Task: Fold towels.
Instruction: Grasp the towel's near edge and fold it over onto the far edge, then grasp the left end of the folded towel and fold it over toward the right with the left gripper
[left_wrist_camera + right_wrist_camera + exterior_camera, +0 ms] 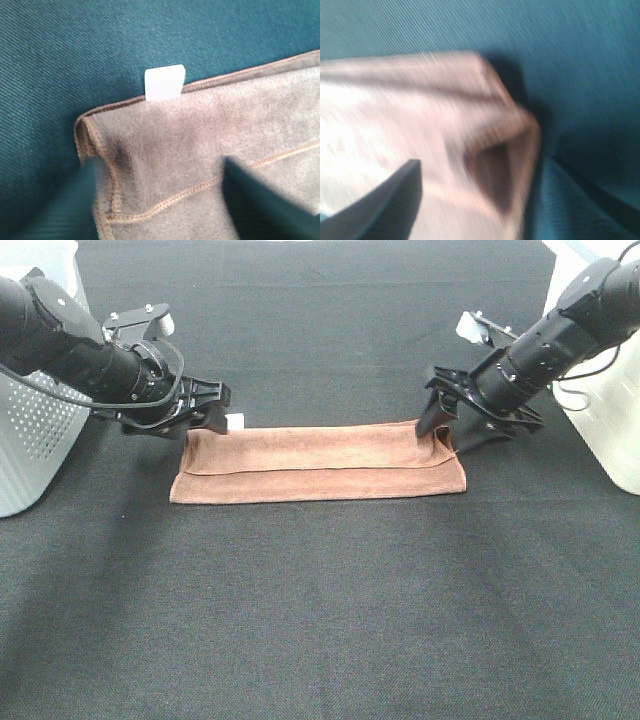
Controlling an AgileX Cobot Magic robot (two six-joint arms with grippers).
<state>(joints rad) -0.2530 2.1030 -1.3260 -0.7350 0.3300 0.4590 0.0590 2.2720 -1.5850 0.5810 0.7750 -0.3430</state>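
The terracotta-brown towel (320, 465) lies folded into a long strip across the black table. Its small white tag (235, 422) sticks out at the far left corner. My left gripper (213, 418) is low over that corner, open, with both fingers above the flat cloth. In the left wrist view the towel (225, 125), the tag (164, 82) and the gripper (160, 162) show close up. My right gripper (447, 432) is at the far right corner, open. There the towel (420, 125) bulges up in a loose loop between the gripper's (485, 165) fingers.
A white perforated basket (30, 430) stands at the left edge behind the left arm. A white container (610, 430) stands at the right edge by the right arm. The black table (320, 620) stretches in front of the towel.
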